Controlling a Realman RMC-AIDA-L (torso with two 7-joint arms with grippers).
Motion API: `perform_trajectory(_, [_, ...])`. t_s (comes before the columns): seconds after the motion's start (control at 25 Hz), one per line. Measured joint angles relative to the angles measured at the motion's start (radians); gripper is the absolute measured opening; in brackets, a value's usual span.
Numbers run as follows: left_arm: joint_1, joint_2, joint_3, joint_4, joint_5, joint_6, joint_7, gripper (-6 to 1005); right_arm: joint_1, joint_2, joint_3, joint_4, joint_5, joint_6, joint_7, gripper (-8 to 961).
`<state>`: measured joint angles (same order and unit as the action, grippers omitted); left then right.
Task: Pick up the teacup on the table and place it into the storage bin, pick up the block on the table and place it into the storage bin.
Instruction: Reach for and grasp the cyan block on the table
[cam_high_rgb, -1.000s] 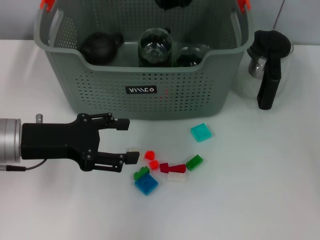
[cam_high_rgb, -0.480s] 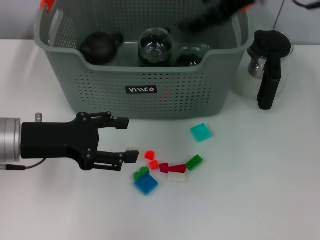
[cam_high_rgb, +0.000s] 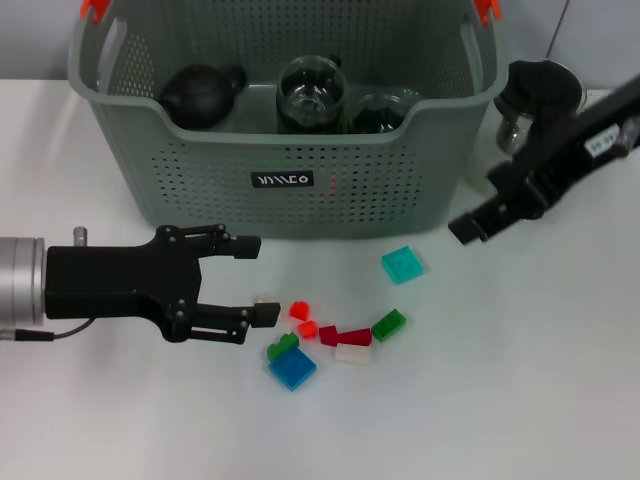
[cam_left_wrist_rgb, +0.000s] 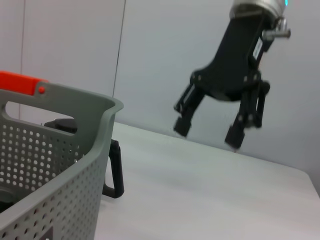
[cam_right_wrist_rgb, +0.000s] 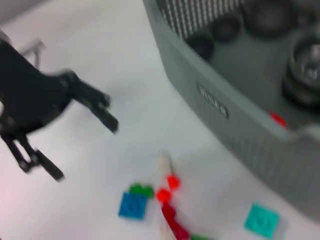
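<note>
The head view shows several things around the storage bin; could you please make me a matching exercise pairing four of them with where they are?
Things:
1. black teapot
2. teal block
3. glass pitcher
4. left hand

Places:
A. on the table in front of the storage bin, towards its right corner
B. open, just left of the cluster of small blocks
C. inside the bin, at its left side
D. on the table, right of the bin

Pairs: 1-C, 2-A, 3-D, 4-B

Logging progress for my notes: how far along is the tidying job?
Looks partly done: glassware and a dark teapot sit in the storage bin. In hand: nothing; the left gripper is open beside the blocks, the right gripper open above the table. Left: the blocks on the table.
</note>
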<state>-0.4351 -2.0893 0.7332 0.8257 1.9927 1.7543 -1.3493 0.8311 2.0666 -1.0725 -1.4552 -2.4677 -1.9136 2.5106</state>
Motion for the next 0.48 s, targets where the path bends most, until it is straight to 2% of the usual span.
perform_trajectory(0.16, [0.000,-0.001,0.002,-0.002,0.000,-0.010,0.005,861,-0.005,0.031,-0.031,0.037,-0.075,0.034,0.001,930])
perform_trajectory(0.48, [0.000,0.004,0.008,-0.026,0.000,-0.021,0.022,861,0.022,0.032,-0.173,0.261,-0.083,0.242,0.021,929])
